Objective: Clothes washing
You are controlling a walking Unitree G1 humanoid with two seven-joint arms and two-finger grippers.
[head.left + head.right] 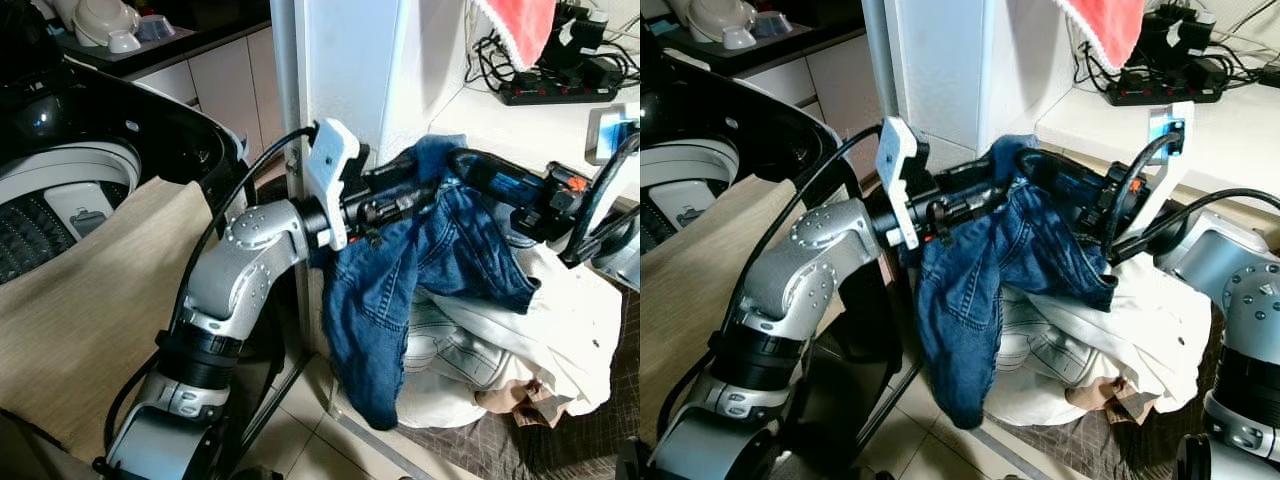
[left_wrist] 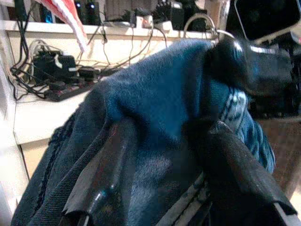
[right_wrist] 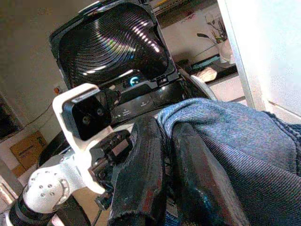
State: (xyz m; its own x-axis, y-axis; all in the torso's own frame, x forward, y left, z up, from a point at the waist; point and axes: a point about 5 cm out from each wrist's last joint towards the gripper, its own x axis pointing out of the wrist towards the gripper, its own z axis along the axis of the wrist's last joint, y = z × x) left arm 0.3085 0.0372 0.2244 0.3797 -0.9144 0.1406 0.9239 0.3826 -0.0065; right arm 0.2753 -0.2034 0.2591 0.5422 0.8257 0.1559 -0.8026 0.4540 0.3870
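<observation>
Only the right gripper holds the blue jeans [image 1: 400, 300] up above the pile of pale clothes [image 1: 530, 340]: the left gripper [image 2: 164, 141] has its fingers spread with denim bunched between them, and the right gripper [image 3: 169, 136] is pinched nearly closed on a fold. The right wrist view takes in the washing machine's raised lid [image 3: 113, 42]. The left wrist view looks toward the power strip [image 2: 66, 89] on the tabletop [image 2: 42, 117].

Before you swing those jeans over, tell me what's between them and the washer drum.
The jeans hang from the right gripper only. Toward the open washing machine lie the robot's own left arm and a beige cloth draped over the near rim.
</observation>
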